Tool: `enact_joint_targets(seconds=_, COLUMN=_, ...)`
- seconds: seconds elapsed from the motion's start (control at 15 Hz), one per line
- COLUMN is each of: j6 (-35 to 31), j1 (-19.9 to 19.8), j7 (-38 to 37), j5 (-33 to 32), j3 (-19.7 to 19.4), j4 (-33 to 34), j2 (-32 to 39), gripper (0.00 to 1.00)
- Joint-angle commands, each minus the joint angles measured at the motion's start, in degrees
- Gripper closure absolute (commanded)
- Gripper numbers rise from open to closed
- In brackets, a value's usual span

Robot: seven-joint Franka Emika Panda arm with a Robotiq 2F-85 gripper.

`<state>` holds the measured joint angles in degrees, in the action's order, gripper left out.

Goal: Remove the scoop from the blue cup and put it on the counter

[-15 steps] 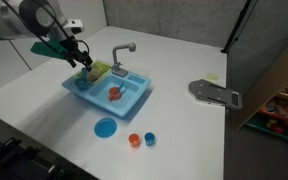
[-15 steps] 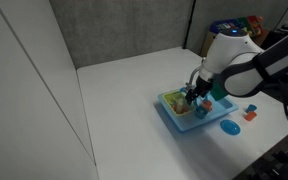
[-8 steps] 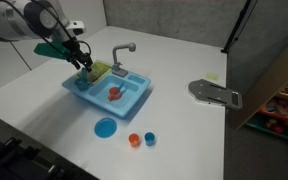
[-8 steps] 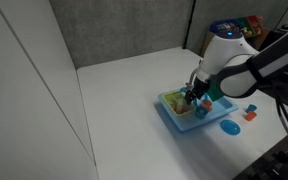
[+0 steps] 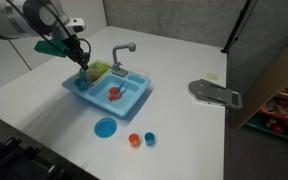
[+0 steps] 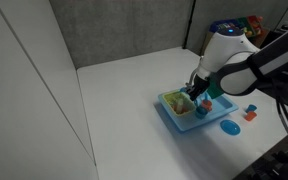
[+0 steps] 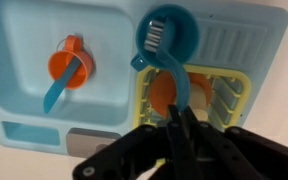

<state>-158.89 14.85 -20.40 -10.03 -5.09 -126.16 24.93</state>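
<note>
The black gripper (image 7: 179,125) is clenched on the handle of the teal-blue plastic scoop (image 7: 169,50). The scoop's head sits over the blue cup in the light blue plastic toy sink (image 7: 24,100), just beside the yellow-green rack (image 7: 234,100). The blue cup can be made out beneath it. In both exterior views the gripper hangs just over the sink's rack corner, and the flat white counter (image 5: 184,130) spreads all around.

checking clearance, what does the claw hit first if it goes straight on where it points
Probably the blue scoop right ahead of the claw, over the yellow-green rack; depth is unclear, so they may already touch.
</note>
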Motion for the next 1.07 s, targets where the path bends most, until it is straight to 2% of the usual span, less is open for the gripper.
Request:
enact_joint_targets(seconds=0.0, j6=1.6, j1=1.55, j7=-2.52, j5=-0.79, j3=-1.54, j4=-0.71, j2=-2.87, gripper=1.0)
enact_joint_targets(seconds=0.13, j6=1.74, j1=1.76, j7=-2.93, j5=-0.95, j3=-1.74, j4=-0.89, j2=-3.85, gripper=0.96)
enact_joint_targets(seconds=0.67, j6=3.18, j1=0.83, j7=-2.62, j5=-0.41, j3=-0.36, j4=-1.46, j2=-8.59, gripper=0.97)
enact_joint_targets(seconds=1.0, j6=4.82, j1=-0.07, j7=-4.7, j5=-1.84, j3=-1.24, j4=-1.1, j2=-11.53, gripper=0.97)
